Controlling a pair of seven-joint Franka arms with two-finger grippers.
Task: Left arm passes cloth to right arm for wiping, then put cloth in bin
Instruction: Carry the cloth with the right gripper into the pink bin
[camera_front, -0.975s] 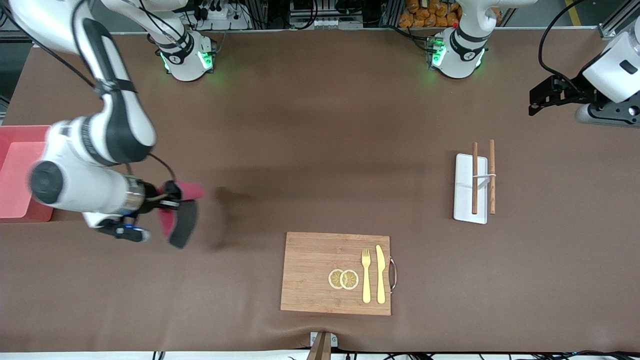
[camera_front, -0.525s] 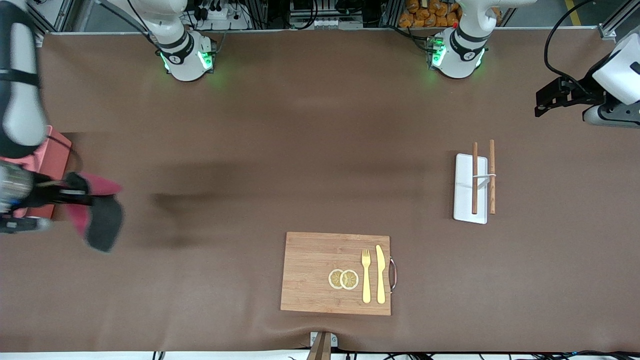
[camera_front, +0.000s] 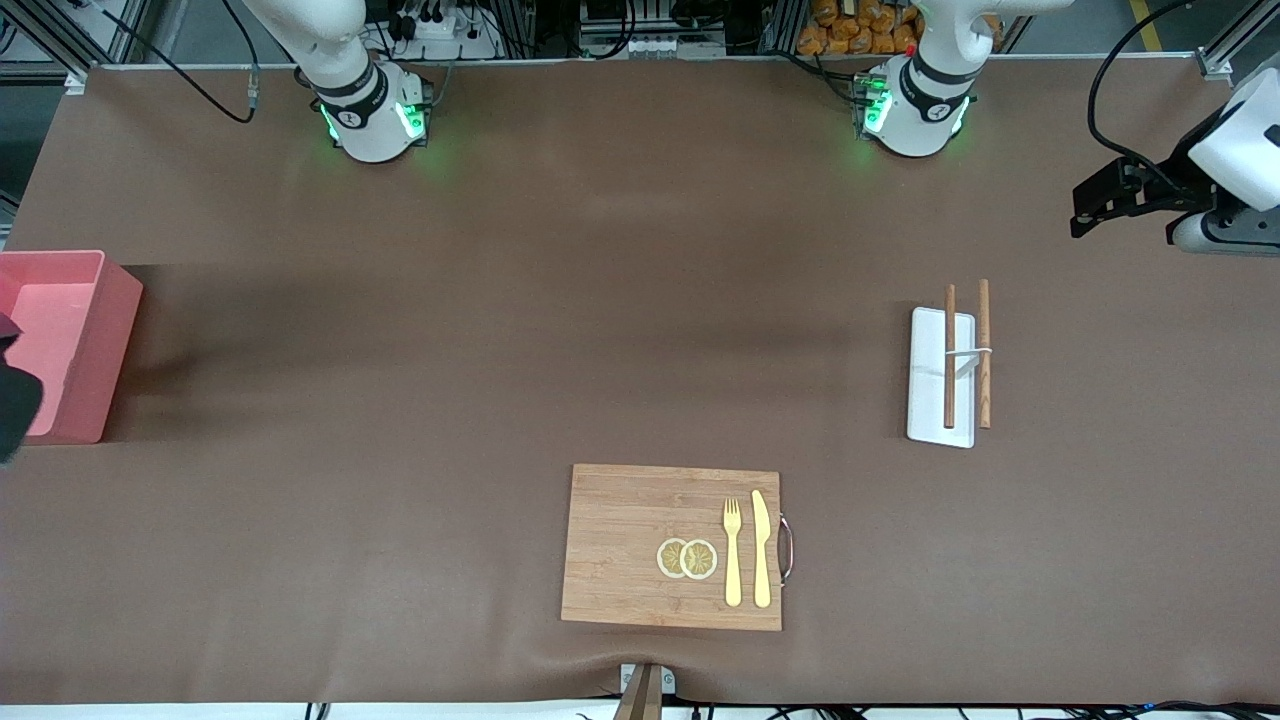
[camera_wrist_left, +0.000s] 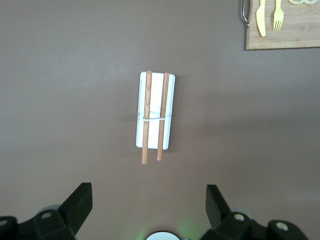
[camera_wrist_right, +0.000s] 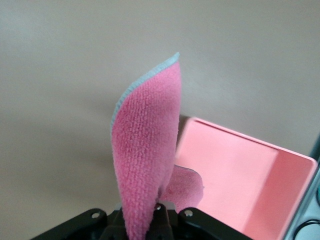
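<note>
Pink cloth (camera_wrist_right: 145, 150), clamped in right jaws, now over bin (camera_front: 95, 330); left jaws spread.

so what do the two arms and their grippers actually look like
Both arms are white and jointed, rising from round white bases lit green. The left arm has a white wrist, a looping black cable and a black left gripper with two angular fingers. Of the right arm only the base end shows, with a thin black cable; the right gripper is black with small screws.

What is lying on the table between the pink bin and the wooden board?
Nothing: in the front view only bare brown table separates the bin from the wooden board.
</note>
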